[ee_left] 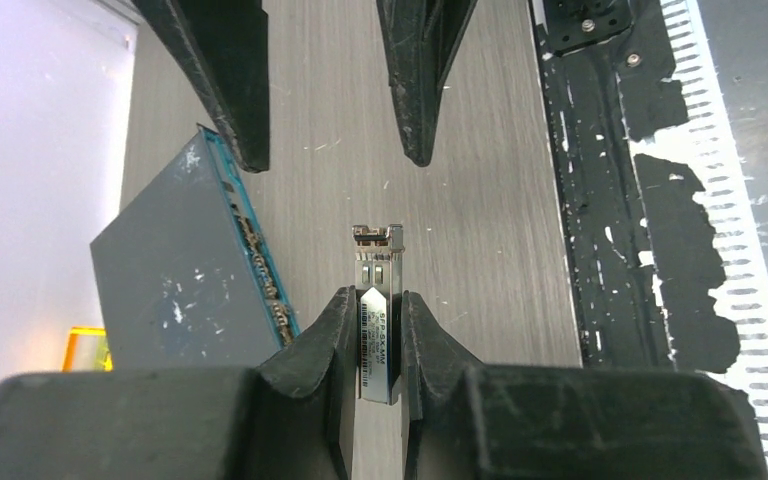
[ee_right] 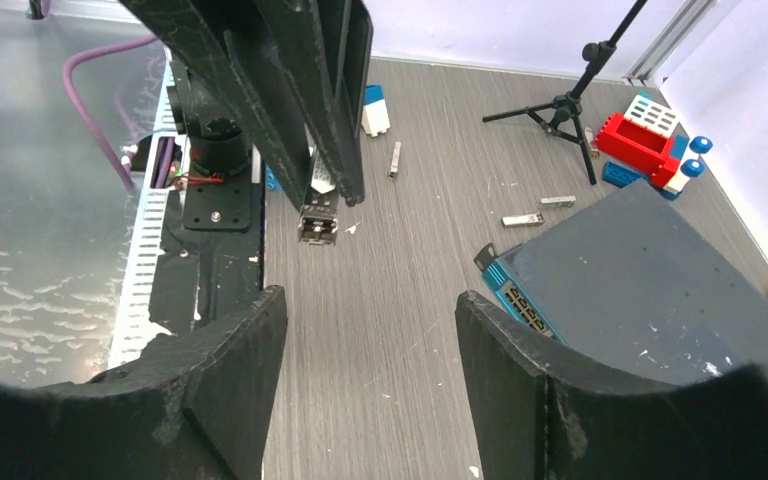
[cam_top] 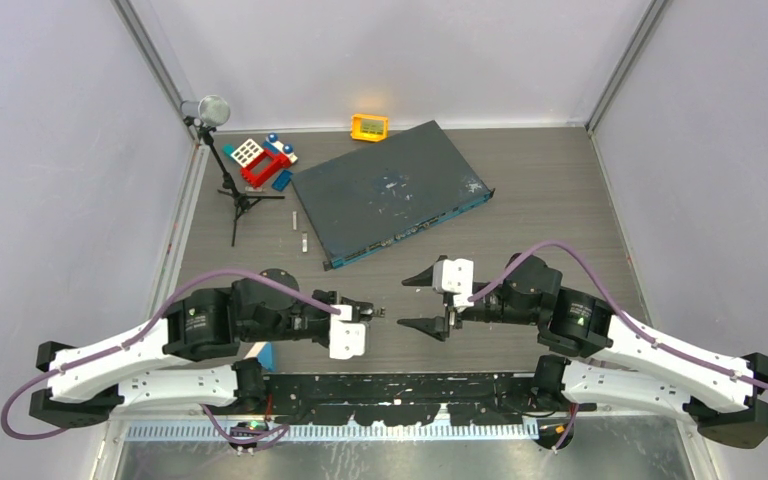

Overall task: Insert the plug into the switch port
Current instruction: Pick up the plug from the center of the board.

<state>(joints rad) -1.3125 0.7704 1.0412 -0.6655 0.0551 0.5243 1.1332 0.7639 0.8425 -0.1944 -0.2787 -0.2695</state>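
Left gripper [cam_top: 365, 311] clamps the plug [ee_left: 378, 310], a metal SFP module held between the two arms. The left wrist view shows its printed label and its end projecting past the fingertips. Right gripper [cam_top: 405, 303] stands wide, holding nothing, facing the plug. Switch [cam_top: 385, 190] lies well apart. The right wrist view shows its port row [ee_right: 520, 300] on the teal face, with two loose modules [ee_right: 522, 219] near its corner. Orange-yellow box [cam_top: 369, 126] at the rear: contents cannot be told

Plug [ee_right: 317, 224] in grip of left hand [ee_right: 326, 202]
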